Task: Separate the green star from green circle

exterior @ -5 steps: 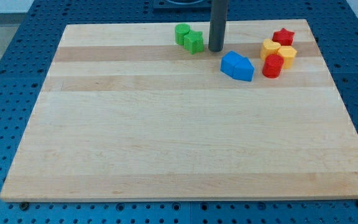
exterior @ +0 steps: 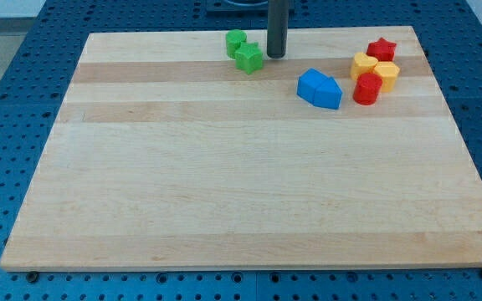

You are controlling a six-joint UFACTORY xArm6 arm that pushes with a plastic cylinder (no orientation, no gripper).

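Observation:
A green star [exterior: 248,58] lies near the top edge of the wooden board [exterior: 224,192], touching a green circle [exterior: 236,43] just up and left of it. My tip [exterior: 275,55] stands close to the right of the green star, with a small gap between them.
Two blue blocks [exterior: 320,89] lie together right of the tip. At the top right is a cluster: a red star [exterior: 382,49], two yellow blocks [exterior: 375,68] and a red cylinder [exterior: 366,89]. The board's top edge is just above the green blocks.
My tip has moved left and slightly up. The green star and green circle have both shifted left, the circle also a little up, still touching.

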